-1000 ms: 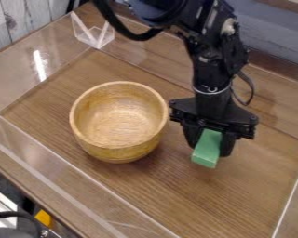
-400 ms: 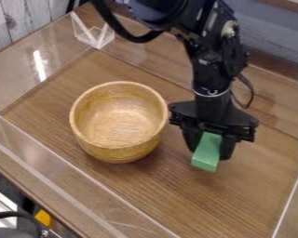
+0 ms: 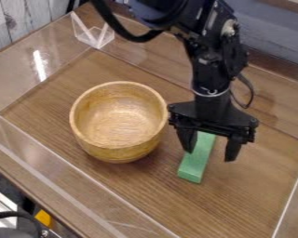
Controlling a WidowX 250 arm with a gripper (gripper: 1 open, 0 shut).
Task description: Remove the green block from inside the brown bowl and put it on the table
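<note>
The green block (image 3: 196, 161) lies flat on the dark wood-grain table (image 3: 101, 200), just right of the brown bowl (image 3: 118, 119). Its far end reaches up between the fingers of my gripper (image 3: 211, 145), which stands straight down over it with the jaws spread wide and open. Neither black finger presses on the block. The bowl's pale inside holds nothing.
Clear acrylic walls (image 3: 40, 56) run along the table's edges at the left and front. The black arm (image 3: 201, 37) rises from the gripper toward the top of the view. A clear angled piece (image 3: 92, 35) stands at the back left.
The gripper has opened and let go of the green block. The block, held tilted a moment ago, now lies on the table, slid slightly toward the front left.
</note>
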